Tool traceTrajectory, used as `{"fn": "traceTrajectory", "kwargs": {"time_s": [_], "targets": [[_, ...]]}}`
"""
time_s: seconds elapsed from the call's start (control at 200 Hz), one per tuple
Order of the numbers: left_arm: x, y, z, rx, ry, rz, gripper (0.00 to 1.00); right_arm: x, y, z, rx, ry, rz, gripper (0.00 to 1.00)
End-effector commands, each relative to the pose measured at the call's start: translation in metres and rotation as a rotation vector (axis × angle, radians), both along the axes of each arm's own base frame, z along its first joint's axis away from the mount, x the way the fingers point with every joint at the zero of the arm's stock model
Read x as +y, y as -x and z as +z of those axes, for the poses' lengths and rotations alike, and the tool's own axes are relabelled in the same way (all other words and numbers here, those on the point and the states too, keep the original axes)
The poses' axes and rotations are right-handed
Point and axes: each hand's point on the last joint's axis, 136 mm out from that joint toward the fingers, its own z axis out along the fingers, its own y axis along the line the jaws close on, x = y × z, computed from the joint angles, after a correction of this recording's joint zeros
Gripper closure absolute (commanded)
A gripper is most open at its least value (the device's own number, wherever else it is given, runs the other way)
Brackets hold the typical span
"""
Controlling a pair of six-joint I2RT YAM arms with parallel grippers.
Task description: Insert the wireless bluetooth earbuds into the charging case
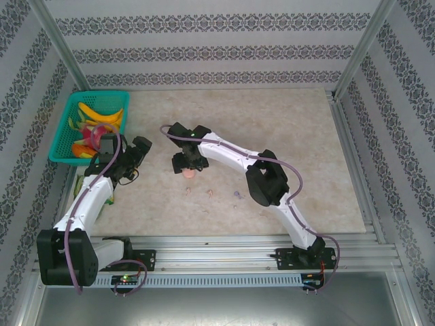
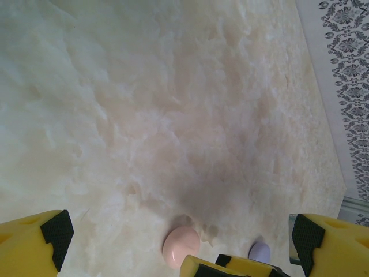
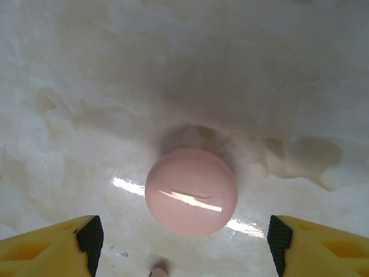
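Pink plastic, glossy and domed, formed the charging case (image 3: 191, 191), which lay flat on the marbled table (image 3: 69, 69) directly between the spread fingers of the right gripper (image 3: 185, 238). The jaws stood wide and touched nothing. The left gripper (image 2: 179, 234) was likewise open and empty, and hung near the same case from the other side. The earbuds (image 1: 211, 193) lay loose on the table just beside the case, toward the arm bases (two pale pink and one purple, as far as the overhead view allowed).

Probable faults from this position:

1. The case looked shut, with no cavity showing. No earbud could be seated until the lid was opened.
2. A smooth rounded shell offered poor purchase. Closing off-centre could have squeezed it out sideways.
3. With both wrists close together, one arm could have struck the other.
4. A low sweep could have scattered the tiny earbuds.
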Motion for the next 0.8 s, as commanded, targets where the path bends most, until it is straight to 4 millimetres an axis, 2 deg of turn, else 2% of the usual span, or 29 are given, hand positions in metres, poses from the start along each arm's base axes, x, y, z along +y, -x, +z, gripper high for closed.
{"fn": "traceTrajectory", "kwargs": {"time_s": [0.0,0.36,0.794], "targets": [[0.002,0.000,0.000,0.002,0.022,0.014,0.00,-0.002,0.006,-0.007,0.007,0.059,0.008,0.23],[0.005,0.004,-0.005,0.002,0.034,0.038,0.00,-0.003,-0.003,-0.021,-0.046,0.117,-0.111,0.26],[0.006,0.009,-0.010,0.003,0.040,0.048,0.00,0.001,-0.002,-0.041,-0.067,0.163,-0.172,0.30]]}}
